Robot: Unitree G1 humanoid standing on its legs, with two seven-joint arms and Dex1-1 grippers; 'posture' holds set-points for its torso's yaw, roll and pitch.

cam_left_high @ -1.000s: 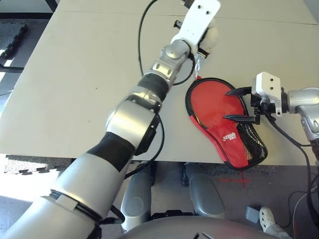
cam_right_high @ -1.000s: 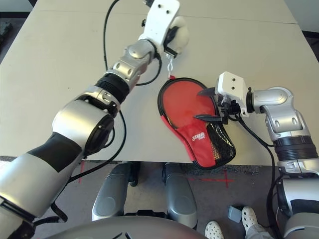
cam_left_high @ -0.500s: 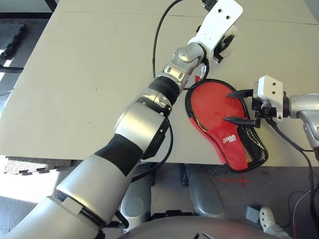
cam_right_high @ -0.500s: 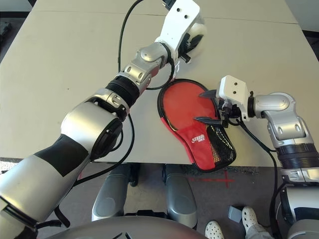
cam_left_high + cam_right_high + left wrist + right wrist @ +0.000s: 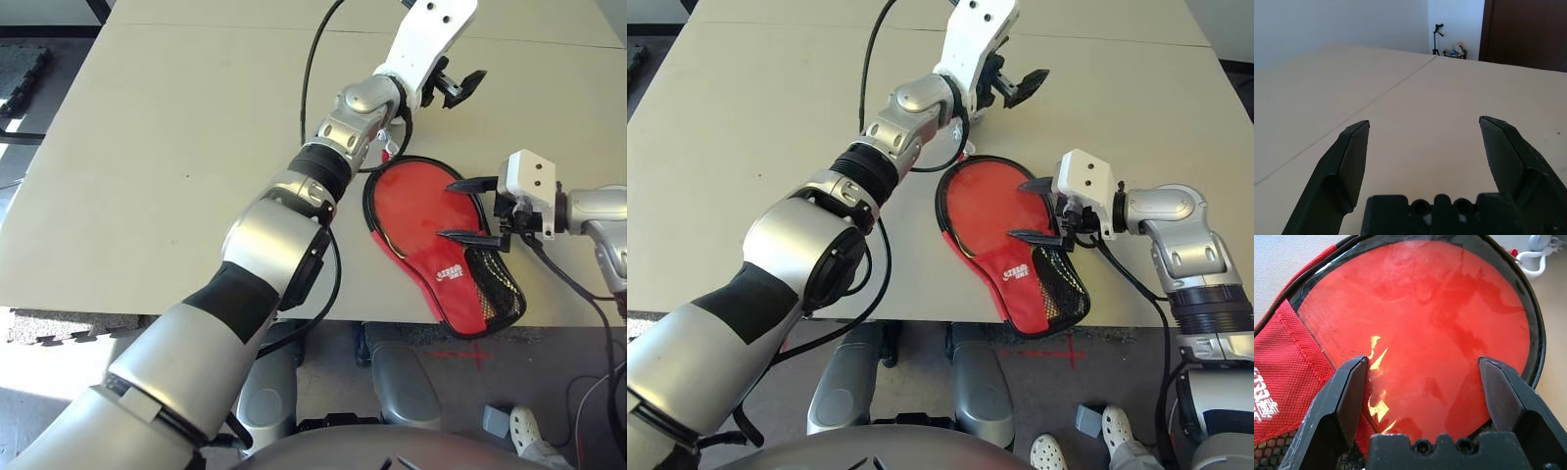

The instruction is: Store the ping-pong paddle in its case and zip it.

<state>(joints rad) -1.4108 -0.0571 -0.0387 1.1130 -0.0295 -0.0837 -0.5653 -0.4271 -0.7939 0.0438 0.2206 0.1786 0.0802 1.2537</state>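
Observation:
The ping-pong paddle (image 5: 416,201) lies inside the open case (image 5: 458,286), its round red face (image 5: 1440,318) showing within the black zipper edge. Its handle is hidden under the red fabric with the white logo and the black mesh pocket (image 5: 495,286). My right gripper (image 5: 448,210) is open, its fingers spread just above the paddle's face at the case's right side. My left gripper (image 5: 458,84) is open with nothing between its fingers (image 5: 1354,152), above the table beyond the case's far end. A white plush charm (image 5: 1535,259) lies at that end.
The case lies near the front edge of the beige table (image 5: 196,147), its narrow end reaching the edge. My long left arm (image 5: 294,196) crosses the table diagonally, with black cables (image 5: 313,59) looping beside it. A seam (image 5: 1352,120) runs across the tabletop.
My left gripper was shut on the white plush charm; it swung right, then opened and no longer holds it. The right gripper has hardly moved.

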